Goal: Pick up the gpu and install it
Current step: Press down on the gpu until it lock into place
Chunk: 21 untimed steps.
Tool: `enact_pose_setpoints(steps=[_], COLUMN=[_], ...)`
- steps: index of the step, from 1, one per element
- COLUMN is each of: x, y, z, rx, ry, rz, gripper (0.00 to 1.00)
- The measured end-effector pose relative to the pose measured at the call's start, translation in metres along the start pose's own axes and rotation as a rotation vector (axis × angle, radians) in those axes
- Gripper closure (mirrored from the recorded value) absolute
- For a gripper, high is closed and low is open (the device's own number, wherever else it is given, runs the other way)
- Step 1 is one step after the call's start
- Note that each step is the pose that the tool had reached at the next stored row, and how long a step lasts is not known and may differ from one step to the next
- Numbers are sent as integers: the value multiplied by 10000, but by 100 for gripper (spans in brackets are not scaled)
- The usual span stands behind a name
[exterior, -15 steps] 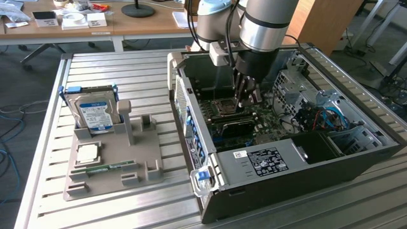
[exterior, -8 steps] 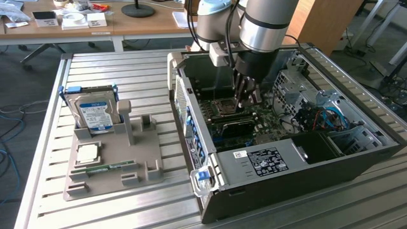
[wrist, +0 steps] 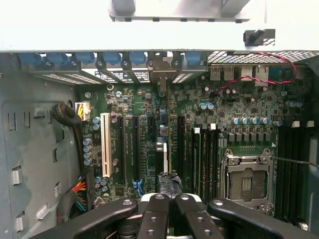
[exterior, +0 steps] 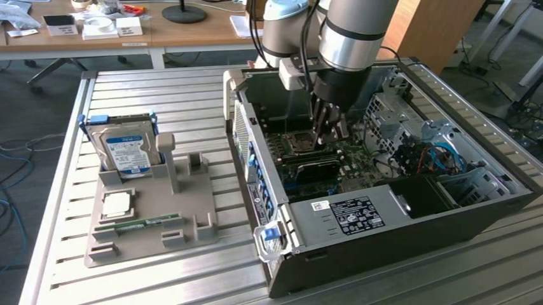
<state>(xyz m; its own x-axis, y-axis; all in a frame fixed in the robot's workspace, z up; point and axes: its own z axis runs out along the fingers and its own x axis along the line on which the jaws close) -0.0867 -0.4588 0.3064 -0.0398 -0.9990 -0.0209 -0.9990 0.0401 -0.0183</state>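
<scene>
1. Claw (exterior: 329,135) reaches down inside the open computer case (exterior: 475,210), jaws closed together.
2. Motherboard lies in the case, directly below the claw.

Ribbed bare-metal bench (exterior: 170,279), dull grey sheen. The computer case (exterior: 407,241) shows matt dark metal panels, and the parts holder (exterior: 152,216) looks like smooth matt beige plastic.
</scene>
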Motion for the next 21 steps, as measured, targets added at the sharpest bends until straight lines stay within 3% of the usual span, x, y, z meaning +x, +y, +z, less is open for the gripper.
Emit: enact_pose_setpoints(steps=[6, 21], x=[2, -37], y=[2, 5], z=[73, 141], rx=[-2, -2], ry=[3, 4], rz=[1, 0], gripper=[89, 89])
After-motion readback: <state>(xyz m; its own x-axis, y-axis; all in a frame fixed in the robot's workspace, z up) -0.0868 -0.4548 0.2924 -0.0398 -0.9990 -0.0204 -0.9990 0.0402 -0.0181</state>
